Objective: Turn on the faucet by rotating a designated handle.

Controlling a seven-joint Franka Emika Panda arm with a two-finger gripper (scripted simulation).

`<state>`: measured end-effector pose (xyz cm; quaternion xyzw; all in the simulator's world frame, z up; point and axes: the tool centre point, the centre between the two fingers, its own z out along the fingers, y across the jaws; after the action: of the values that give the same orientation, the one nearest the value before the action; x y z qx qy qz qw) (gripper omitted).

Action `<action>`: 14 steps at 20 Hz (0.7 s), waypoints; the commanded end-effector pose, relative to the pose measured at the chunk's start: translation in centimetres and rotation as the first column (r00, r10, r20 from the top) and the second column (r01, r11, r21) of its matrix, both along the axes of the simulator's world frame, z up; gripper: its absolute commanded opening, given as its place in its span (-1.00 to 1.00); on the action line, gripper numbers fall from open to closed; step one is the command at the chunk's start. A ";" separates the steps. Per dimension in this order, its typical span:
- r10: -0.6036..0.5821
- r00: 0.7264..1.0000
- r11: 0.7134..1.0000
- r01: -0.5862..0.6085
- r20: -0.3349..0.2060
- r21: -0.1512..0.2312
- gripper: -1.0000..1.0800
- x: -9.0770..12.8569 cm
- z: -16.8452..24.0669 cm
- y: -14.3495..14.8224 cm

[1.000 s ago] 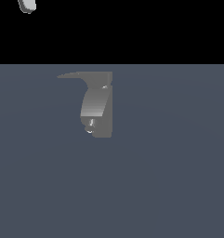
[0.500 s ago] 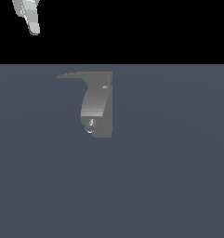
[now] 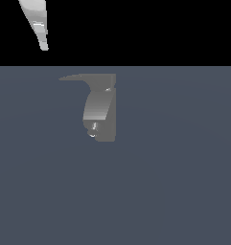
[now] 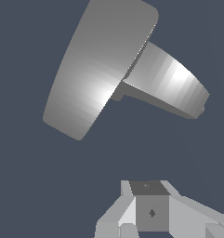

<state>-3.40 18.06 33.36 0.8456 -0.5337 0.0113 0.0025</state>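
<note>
The grey faucet [image 3: 101, 110] stands upright in the middle of the exterior view, its lighter curved spout [image 3: 97, 106] bending downward. Its handle [image 3: 76, 77] is a thin flat lever at the top that tapers to a point toward the exterior view's left. My gripper [image 3: 44, 47] hangs high above and to the left of the handle tip, apart from it. In the wrist view the handle [image 4: 99, 69] shows as a broad flat plate with the rounded spout [image 4: 171, 86] beside it. There the gripper [image 4: 149, 186] looks shut with nothing between its fingers.
The faucet stands on a plain dark blue-grey floor [image 3: 174, 182]. A black background fills the space above the floor's far edge, where the white arm comes down.
The white arm has come down further into the exterior view from the top left, its tip now lower and slightly further right. The faucet and handle have not moved.
</note>
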 end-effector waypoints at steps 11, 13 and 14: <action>-0.253 0.967 0.967 0.253 -0.005 0.006 -1.00 7.0 -3.7 0.2; -0.300 0.954 0.954 0.300 -0.006 0.007 -1.00 8.4 -4.4 0.0; -0.323 0.946 0.946 0.323 -0.007 0.007 -1.00 9.0 -4.8 -0.1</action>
<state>4.60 18.15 29.15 0.7593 -0.6507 0.0064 0.0021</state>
